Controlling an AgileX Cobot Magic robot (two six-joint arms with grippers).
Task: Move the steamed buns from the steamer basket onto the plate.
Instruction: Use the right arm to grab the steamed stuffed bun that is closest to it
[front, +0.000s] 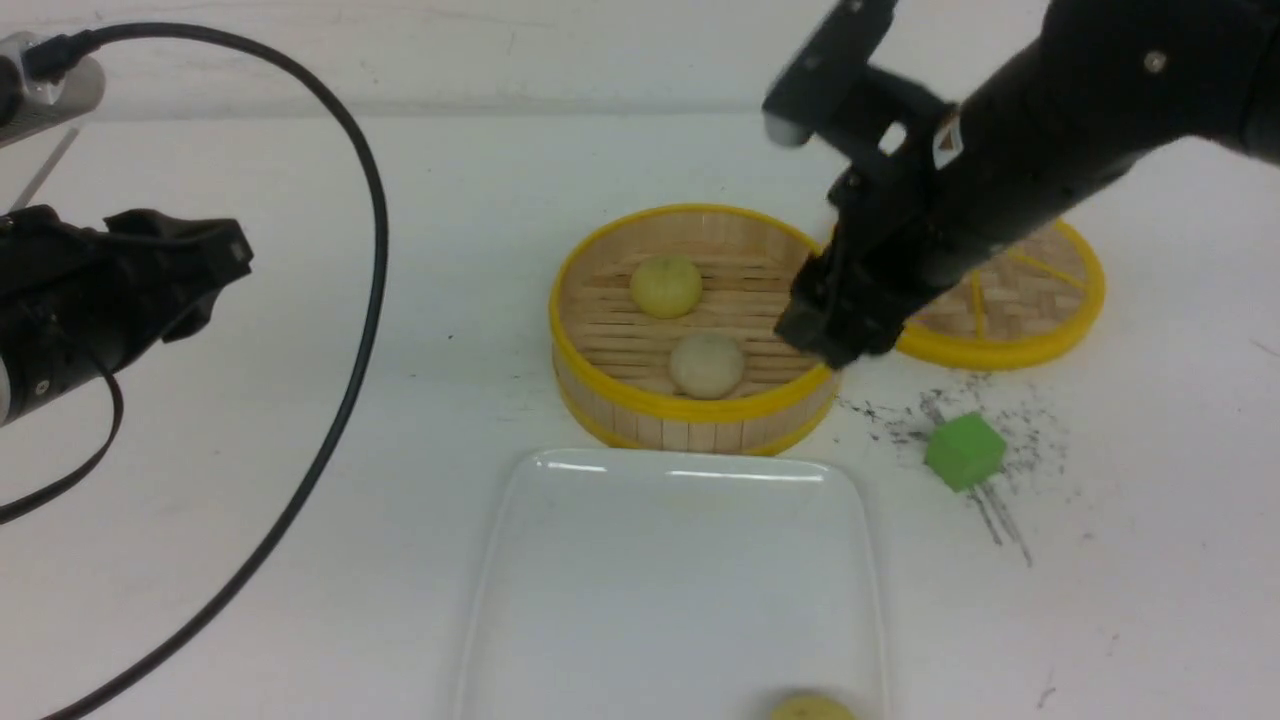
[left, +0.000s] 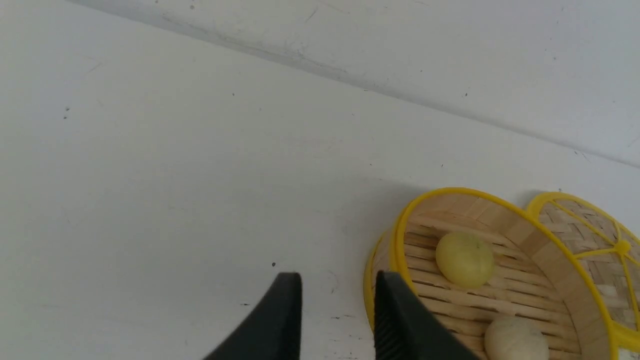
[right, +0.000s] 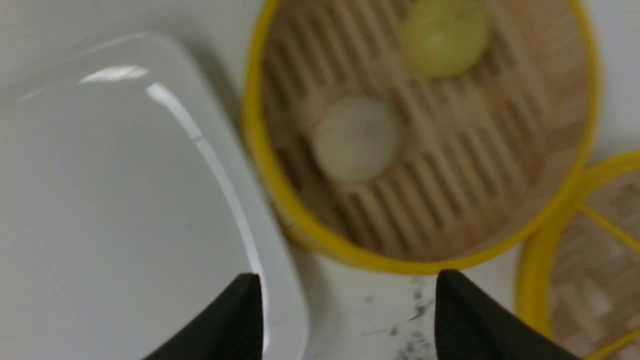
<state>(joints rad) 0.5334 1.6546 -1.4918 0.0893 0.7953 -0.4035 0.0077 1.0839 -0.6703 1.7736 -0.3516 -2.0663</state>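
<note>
Three steamed buns (front: 666, 286) show in all, two of them in the single steamer basket (front: 690, 408) and one on the single plate (front: 640, 580). Inside the basket a pale yellow bun (front: 666, 286) lies toward the far wall and an off-white bun (front: 706, 364) lies nearer the front wall; the two are close but apart, both resting on the slatted floor. The third bun (front: 812, 708), also yellow, sits at the plate's near right edge, cut off by the bottom of the front view, and the plate holds nothing else. The basket stands just beyond the plate's far edge on the white desk (front: 480, 300). One flat woven lid (front: 1020, 300) lies just to the right of the basket; the arm hides whether their rims touch. One green cube (front: 964, 451) rests on the desk in front of the lid, among dark scribbled marks (front: 900, 420). Two claws are in view. The right claw (right: 347, 276) hangs over the basket's right rim, between basket and lid, its fingers spread wide with nothing between them. The left claw (left: 337, 276) hovers above bare desk well to the left of the basket, its fingers parted by a narrower gap and gripping nothing. One black cable (front: 372, 250) loops across the left side of the desk.
</note>
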